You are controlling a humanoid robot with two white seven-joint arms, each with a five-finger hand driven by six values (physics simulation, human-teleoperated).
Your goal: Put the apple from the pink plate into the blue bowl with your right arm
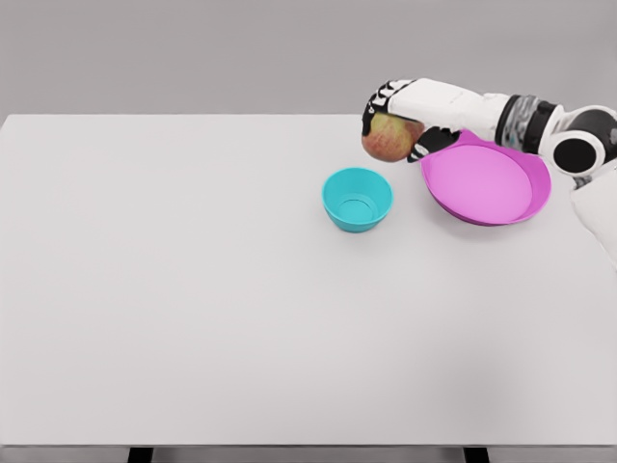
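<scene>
— Where's the apple (388, 138)?
— In the right hand (403, 121), fingers curled around it, held above the table (193, 289) between bowl (358, 199) and plate (487, 181).

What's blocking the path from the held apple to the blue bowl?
Nothing visible. The right hand holds the red-yellow apple in the air, just left of the pink plate. The small blue bowl sits open and empty below-left, with only bare white table between.
</scene>
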